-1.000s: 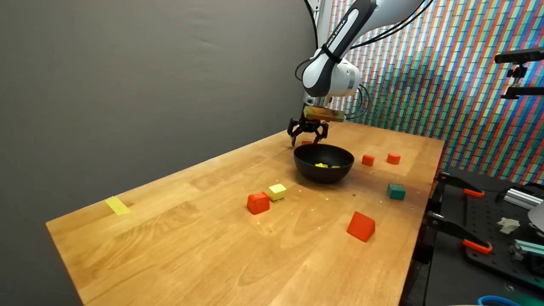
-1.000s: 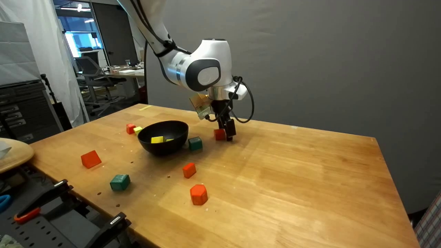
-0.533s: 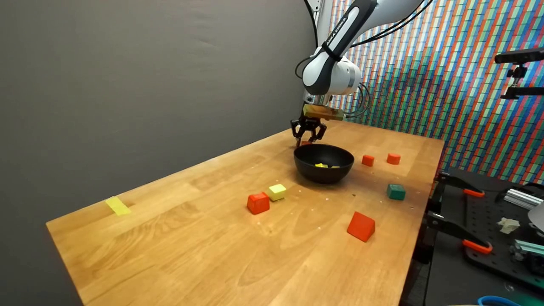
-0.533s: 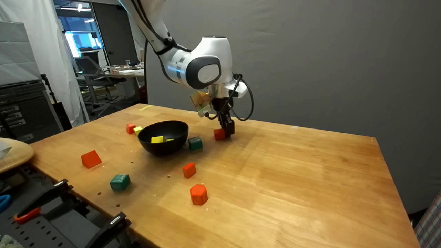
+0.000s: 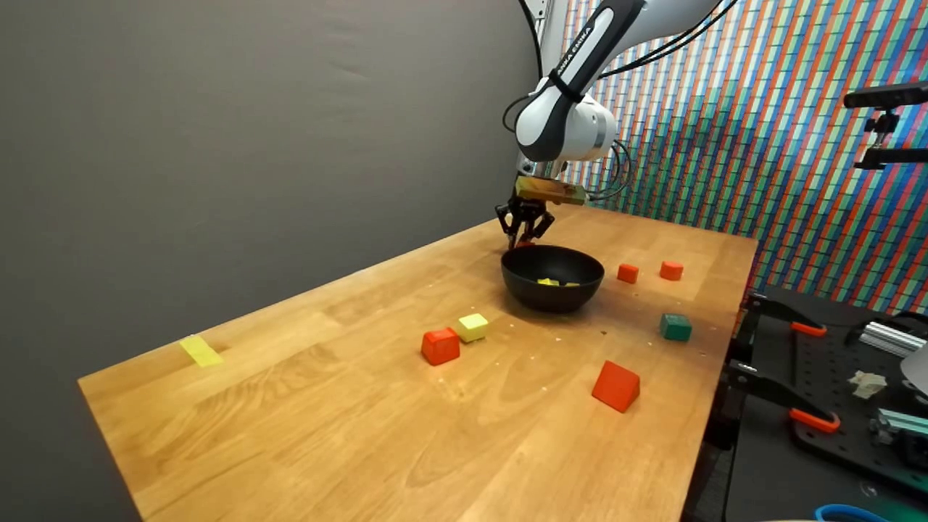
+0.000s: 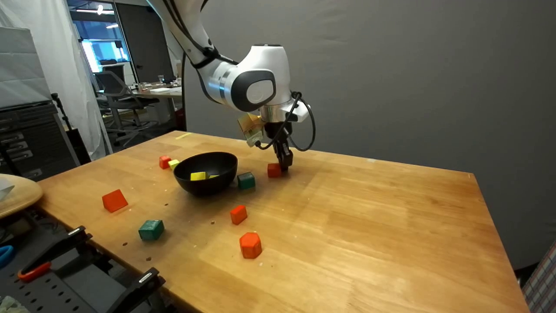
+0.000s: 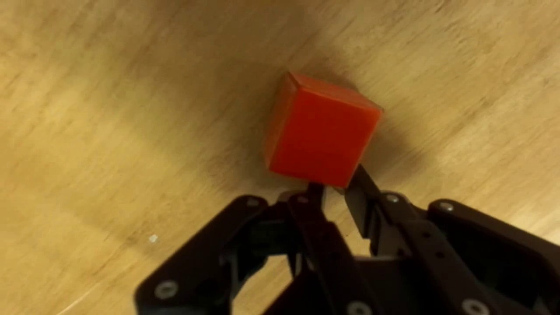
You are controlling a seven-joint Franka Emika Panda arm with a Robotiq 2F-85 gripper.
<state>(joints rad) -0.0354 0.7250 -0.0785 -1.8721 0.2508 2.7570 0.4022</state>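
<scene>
1. The wrist view has the pincer (image 7: 337,192) nearly closed just short of the red block (image 7: 324,135), not holding it, with the block out ahead of the jaws
2. The red block looks to be resting on the surface (image 6: 369,226), near the green block (image 6: 246,181); the black bowl (image 5: 533,293) stands on the green block's far side
3. Don't treat this as a hold: a corner pinch gives little contact, so the block could pivot or slip out under load
4. Once the block is gripped, test the hold with a tiny upward nudge, watching that block and pincer shift as one
5. Before that, open the jaws, centre them over the block's middle and turn the wrist until they line up with two opposite faces
6. Come down straight, low enough to catch the sides without scraping the surface
7. Keep sideways moves small, since the green block and bowl would be easy to knock
8. Steer by the wrist view, because in an exterior view the bowl's rim hides most of the red block
</scene>
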